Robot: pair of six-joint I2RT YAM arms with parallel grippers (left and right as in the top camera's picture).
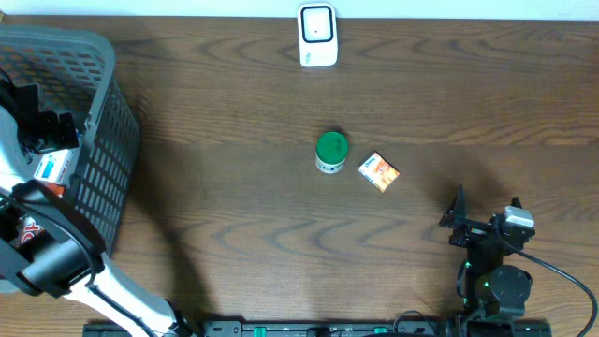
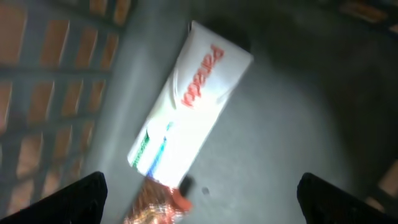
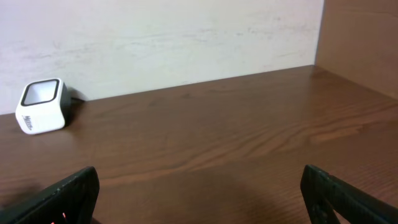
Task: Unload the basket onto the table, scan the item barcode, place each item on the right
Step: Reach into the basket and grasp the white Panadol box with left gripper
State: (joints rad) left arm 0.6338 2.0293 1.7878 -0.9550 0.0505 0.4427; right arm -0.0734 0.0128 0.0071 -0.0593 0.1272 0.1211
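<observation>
In the left wrist view a white Panadol medicine box [image 2: 189,106] with red lettering and green and blue stripes lies slanted on the grey basket floor [image 2: 292,124]. My left gripper [image 2: 199,196] hovers over it, open, with one dark fingertip in each lower corner and nothing between them. The box's lower end sits just above the gap. The white barcode scanner [image 1: 317,36] stands at the table's far edge and shows again in the right wrist view [image 3: 42,106]. My right gripper [image 1: 487,213] rests open and empty at the near right [image 3: 199,196].
The grey mesh basket [image 1: 103,122] fills the left side, with my left arm reaching into it. A shiny reddish packet [image 2: 158,205] lies under the box's lower end. A green-lidded can [image 1: 331,152] and a small orange box [image 1: 379,172] stand mid-table.
</observation>
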